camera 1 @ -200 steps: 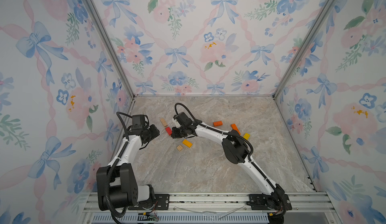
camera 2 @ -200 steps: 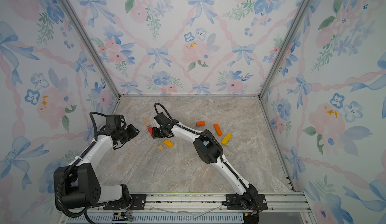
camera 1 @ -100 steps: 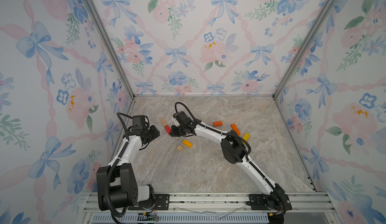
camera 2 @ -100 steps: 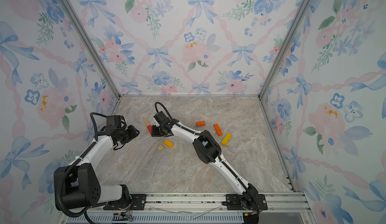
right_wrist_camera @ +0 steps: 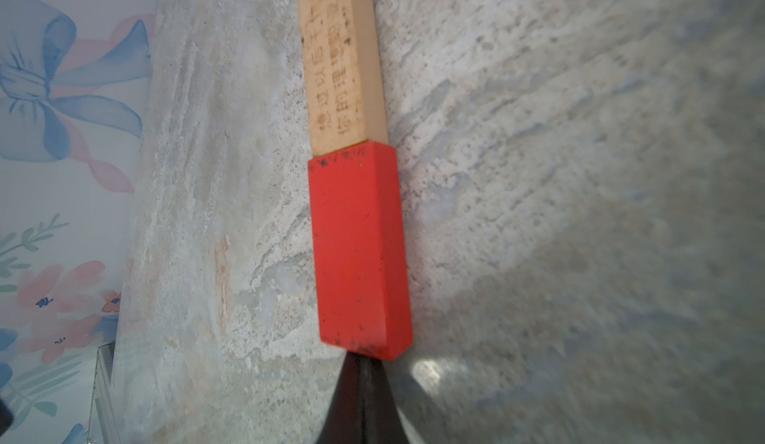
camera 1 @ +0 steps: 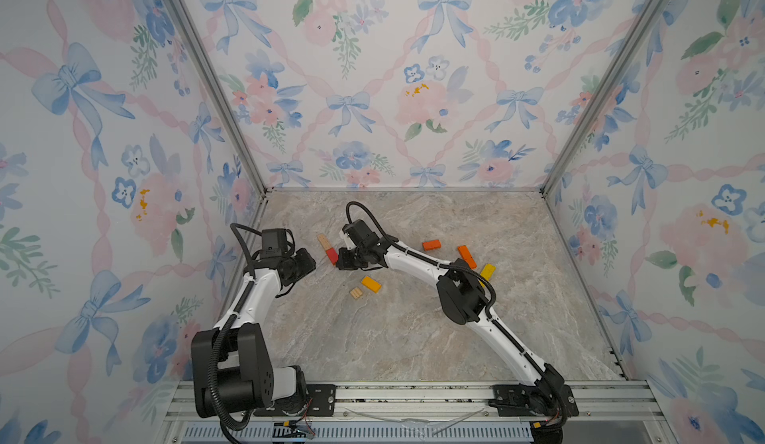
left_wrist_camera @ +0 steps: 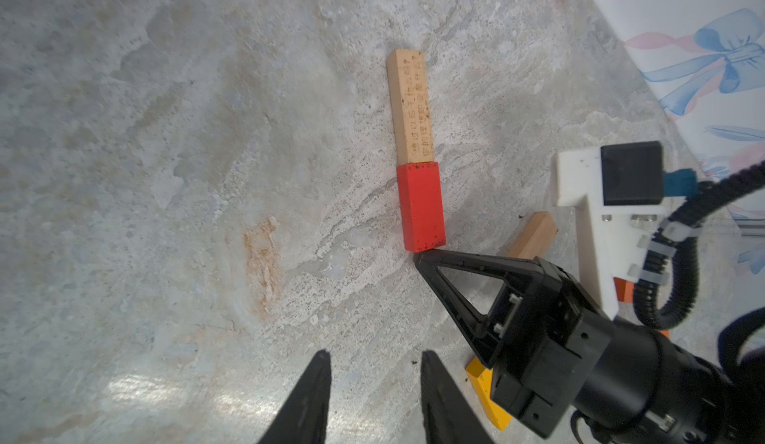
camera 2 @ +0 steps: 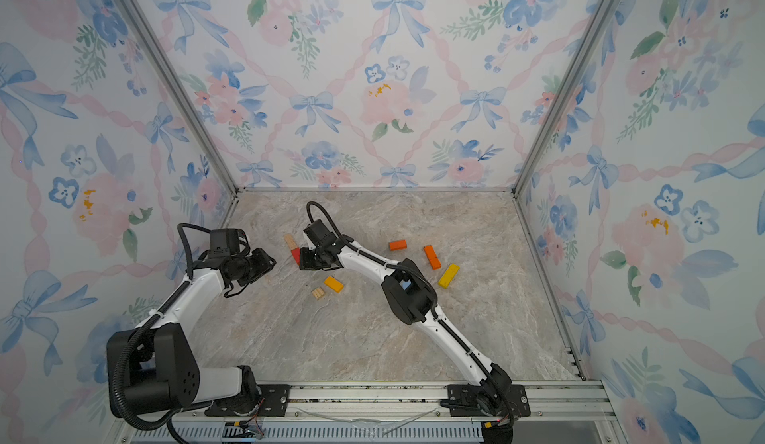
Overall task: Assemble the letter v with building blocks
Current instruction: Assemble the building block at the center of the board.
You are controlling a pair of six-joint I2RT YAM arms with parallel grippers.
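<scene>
A red block (right_wrist_camera: 359, 251) lies end to end with a natural wood bar (right_wrist_camera: 341, 61), the two touching in one straight line on the marble floor. In both top views this pair sits left of centre: red block (camera 1: 332, 255), wood bar (camera 1: 323, 240). My right gripper (right_wrist_camera: 361, 363) is shut, and its closed tip touches the red block's near end. My left gripper (left_wrist_camera: 372, 357) hovers open over bare floor a little short of the red block (left_wrist_camera: 421, 208), with nothing between its fingers.
A yellow-orange block (camera 1: 371, 284) and a small wooden square (camera 1: 356, 293) lie just in front of the right gripper. Two orange blocks (camera 1: 431, 245) (camera 1: 467, 256) and a yellow block (camera 1: 487, 271) lie to the right. Another wood block (left_wrist_camera: 534, 235) lies behind the right gripper. Walls enclose three sides.
The right gripper's shut tip has moved slightly far-left, and the red block has shifted with it up against the wood bar. The left arm has hardly moved.
</scene>
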